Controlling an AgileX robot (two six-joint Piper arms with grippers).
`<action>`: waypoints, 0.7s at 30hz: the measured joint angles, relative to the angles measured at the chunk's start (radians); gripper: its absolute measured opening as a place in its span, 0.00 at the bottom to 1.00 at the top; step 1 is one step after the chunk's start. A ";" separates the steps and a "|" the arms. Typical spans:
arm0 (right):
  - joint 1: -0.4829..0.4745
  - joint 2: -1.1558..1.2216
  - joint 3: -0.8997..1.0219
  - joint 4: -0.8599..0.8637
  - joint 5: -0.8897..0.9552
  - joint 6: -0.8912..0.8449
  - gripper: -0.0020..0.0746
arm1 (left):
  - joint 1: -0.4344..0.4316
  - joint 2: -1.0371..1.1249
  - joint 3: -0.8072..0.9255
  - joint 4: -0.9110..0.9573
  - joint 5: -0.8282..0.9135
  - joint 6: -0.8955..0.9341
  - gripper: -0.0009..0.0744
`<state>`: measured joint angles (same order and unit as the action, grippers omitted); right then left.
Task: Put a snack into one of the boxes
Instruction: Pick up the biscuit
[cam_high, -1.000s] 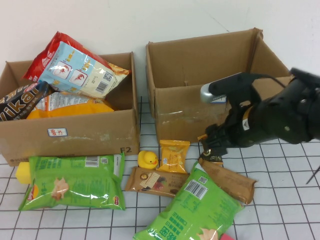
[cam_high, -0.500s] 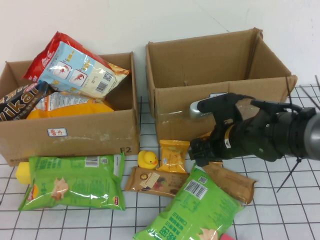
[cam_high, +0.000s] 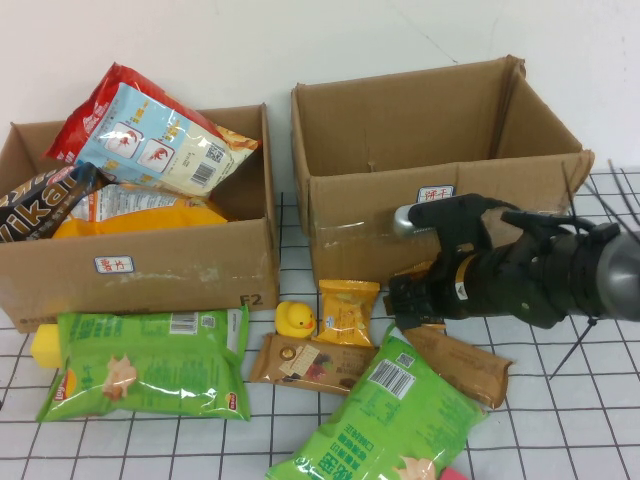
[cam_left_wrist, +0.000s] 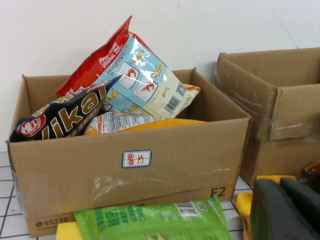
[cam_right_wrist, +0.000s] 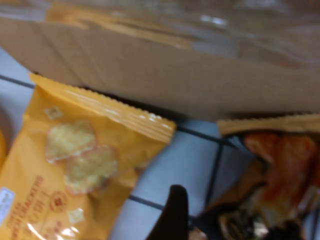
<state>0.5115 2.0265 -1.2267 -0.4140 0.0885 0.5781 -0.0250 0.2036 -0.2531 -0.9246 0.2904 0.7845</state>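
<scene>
My right gripper (cam_high: 405, 305) is low over the table in front of the empty right box (cam_high: 440, 205). It is at the far end of a brown snack packet (cam_high: 462, 362). In the right wrist view the gripper (cam_right_wrist: 235, 220) is open, with one dark finger (cam_right_wrist: 175, 212) beside the brown and orange packet (cam_right_wrist: 280, 170). A small orange cracker packet (cam_high: 347, 310) lies just to its left and shows in the right wrist view (cam_right_wrist: 75, 170). My left gripper (cam_left_wrist: 281, 187) is out of the high view; its fingers are together and hold nothing.
The left box (cam_high: 150, 265) is full of snack bags. On the table lie a yellow duck (cam_high: 295, 320), a brown bar (cam_high: 312, 362), a green bag at left (cam_high: 150, 362) and a green bag at the front (cam_high: 385, 415).
My right arm has dropped lower and swung left in front of the right box, bringing its gripper down onto the end of the brown packet. The snacks have not moved.
</scene>
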 joint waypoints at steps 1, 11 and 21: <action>0.000 0.004 0.000 0.000 -0.012 0.002 0.93 | 0.000 0.000 0.000 0.000 0.000 0.000 0.01; 0.000 0.025 0.000 -0.002 -0.057 -0.002 0.74 | 0.000 0.000 0.000 0.000 0.000 0.000 0.01; 0.000 -0.018 -0.001 -0.005 0.004 0.038 0.15 | 0.000 0.000 0.000 0.002 0.000 0.000 0.01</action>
<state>0.5115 2.0086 -1.2274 -0.4188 0.0923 0.6166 -0.0250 0.2036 -0.2531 -0.9226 0.2904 0.7845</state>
